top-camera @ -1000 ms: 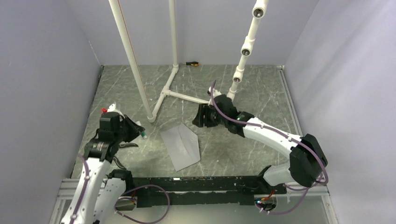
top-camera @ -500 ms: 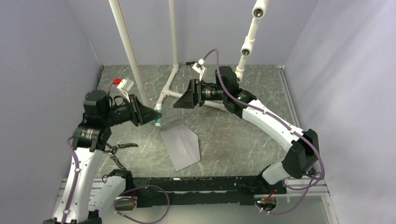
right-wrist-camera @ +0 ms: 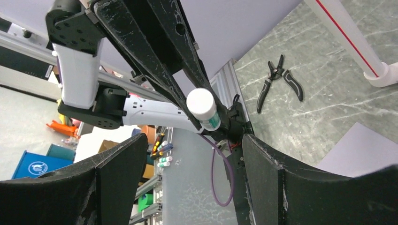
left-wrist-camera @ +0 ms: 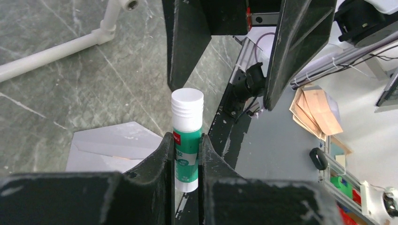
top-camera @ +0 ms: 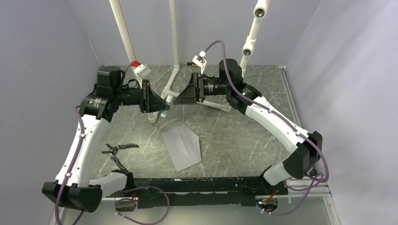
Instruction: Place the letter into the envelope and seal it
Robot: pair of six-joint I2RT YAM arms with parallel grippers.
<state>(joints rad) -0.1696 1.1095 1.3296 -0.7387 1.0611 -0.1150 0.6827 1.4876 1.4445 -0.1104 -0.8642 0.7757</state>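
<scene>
Now | left jaws clamp one glue stick [left-wrist-camera: 187, 123] (cap on) | right jaws spread wide | one envelope [top-camera: 182, 146] flat

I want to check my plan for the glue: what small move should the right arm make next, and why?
Probably ease the right gripper forward and close it on the cap. The left gripper clamps the glue stick, its white cap still on and facing the open right jaws.
</scene>
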